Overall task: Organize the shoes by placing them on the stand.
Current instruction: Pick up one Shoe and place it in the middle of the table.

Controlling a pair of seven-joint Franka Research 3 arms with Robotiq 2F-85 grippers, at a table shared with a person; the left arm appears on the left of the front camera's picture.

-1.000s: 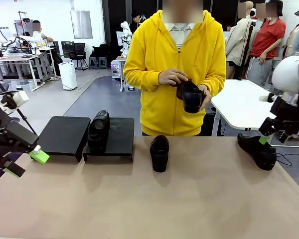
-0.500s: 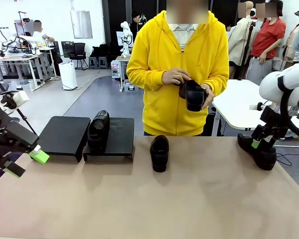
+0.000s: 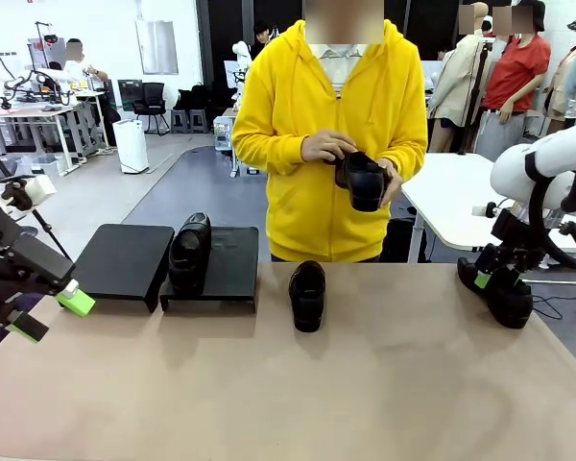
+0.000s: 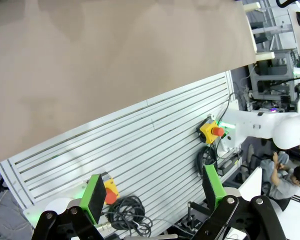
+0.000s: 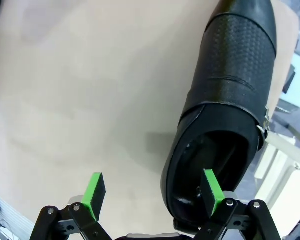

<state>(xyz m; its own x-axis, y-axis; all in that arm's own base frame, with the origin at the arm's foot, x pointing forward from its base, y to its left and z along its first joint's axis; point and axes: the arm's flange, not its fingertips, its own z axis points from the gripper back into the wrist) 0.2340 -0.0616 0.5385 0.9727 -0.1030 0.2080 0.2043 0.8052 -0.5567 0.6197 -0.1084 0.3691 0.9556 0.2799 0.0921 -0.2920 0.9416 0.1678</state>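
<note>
Right gripper (image 5: pixel 152 192) spread, one pad (image 5: pixel 210 187) over opening of shoe (image 5: pixel 230 100) at table's (image 3: pixel 413 384) right edge, left gripper (image 4: pixel 155 197) spread at left edge

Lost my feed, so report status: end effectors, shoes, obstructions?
Left end effector open, empty. Right end effector open, at right shoe's heel rim. One shoe on stand, one mid-table, one in person's hands.

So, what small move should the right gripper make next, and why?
Probably close the jaws. The right gripper is open astride the side wall of the shoe: one pad over its opening, one outside. Closing should pinch that wall.
</note>
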